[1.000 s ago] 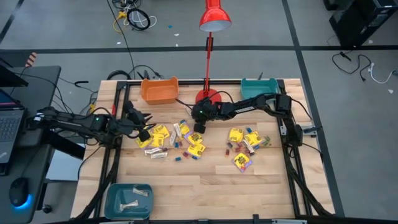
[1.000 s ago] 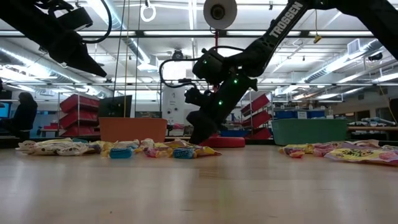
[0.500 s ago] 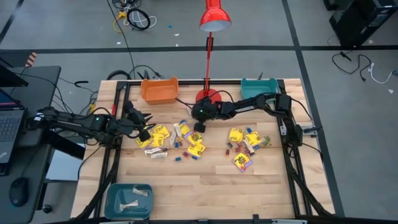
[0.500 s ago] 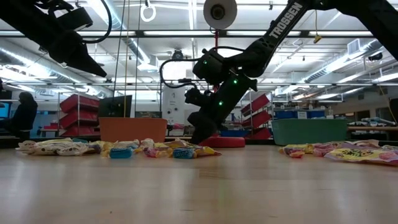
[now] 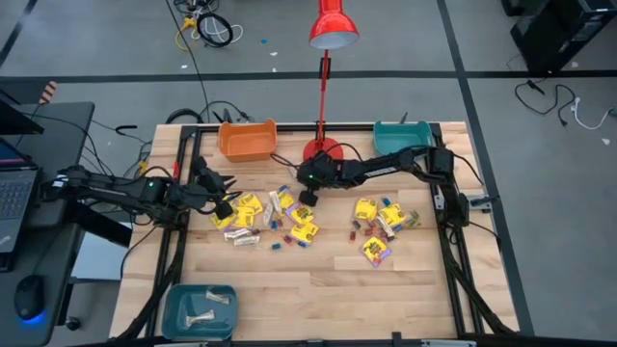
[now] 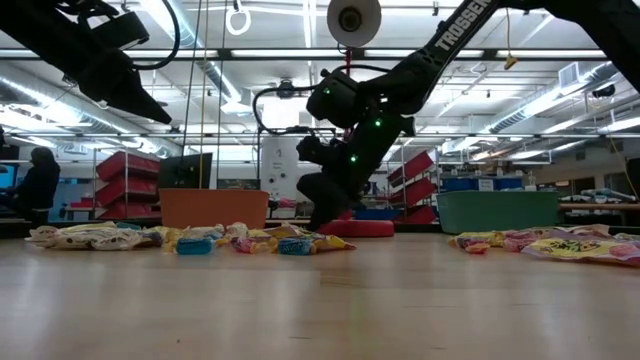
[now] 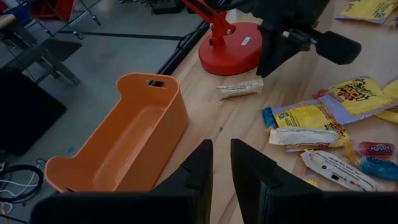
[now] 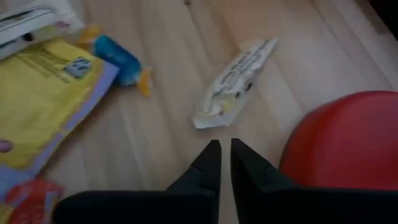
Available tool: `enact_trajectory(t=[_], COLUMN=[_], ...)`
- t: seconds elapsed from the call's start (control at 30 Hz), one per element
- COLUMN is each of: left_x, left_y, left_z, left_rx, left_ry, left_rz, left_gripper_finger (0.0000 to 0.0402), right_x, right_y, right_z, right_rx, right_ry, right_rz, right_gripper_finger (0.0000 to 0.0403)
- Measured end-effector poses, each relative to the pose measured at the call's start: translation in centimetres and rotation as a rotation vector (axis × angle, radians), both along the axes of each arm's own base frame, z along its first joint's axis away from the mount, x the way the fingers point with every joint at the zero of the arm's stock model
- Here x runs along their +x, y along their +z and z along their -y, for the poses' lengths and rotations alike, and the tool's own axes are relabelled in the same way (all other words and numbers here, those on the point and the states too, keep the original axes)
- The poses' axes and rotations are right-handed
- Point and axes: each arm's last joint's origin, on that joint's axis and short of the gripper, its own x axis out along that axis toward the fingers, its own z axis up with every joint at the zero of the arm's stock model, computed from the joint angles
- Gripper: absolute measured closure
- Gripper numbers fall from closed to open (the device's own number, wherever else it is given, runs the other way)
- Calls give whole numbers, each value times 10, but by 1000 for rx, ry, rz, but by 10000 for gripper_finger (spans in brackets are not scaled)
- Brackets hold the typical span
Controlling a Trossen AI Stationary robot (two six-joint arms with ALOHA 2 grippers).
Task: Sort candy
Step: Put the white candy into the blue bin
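The right gripper (image 8: pixel 224 152) is seen nearly closed and empty, just short of a pale bar (image 8: pixel 235 81) beside the lamp base (image 8: pixel 345 140). Remaining candy (image 5: pixel 305 224) is scattered mid-table.

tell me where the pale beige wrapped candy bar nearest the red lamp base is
In the right wrist view the pale beige wrapped candy bar lies flat on the wooden table, beside the red lamp base, just ahead of the right gripper.

Robotics lab or workshop. Open hall behind the table (image 5: pixel 318 280): exposed ceiling with strip lights (image 6: pixel 560 95), racks of red storage bins (image 6: pixel 125 185). Grey floor, loose cables (image 5: pixel 207 27), laptop (image 5: pixel 14 198) beside the table's left edge.
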Motion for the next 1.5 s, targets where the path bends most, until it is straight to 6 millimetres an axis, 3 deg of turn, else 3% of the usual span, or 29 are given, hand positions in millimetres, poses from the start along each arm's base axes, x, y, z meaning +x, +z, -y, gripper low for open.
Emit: enact_trajectory(t=[0.23,0.43,0.73,1.1,1.5], left_x=[0,0,0,0,0], left_y=[0,0,0,0,0], left_z=[0,0,0,0,0], left_rx=[2,5,7,11,11], left_ry=[0,3,4,4,3], left_rz=[-6,-7,-6,-5,-6], left_gripper_finger=[342,342,342,341,341], right_x=[9,7,9,9,9], right_y=[8,8,-10,-16,-17], right_z=[-2,9,17,17,17], right_rx=[-45,-25,44,51,9], right_ry=[38,-13,5,7,63], right_rz=[93,109,131,112,86], right_gripper_finger=[305,254,234,265,394])
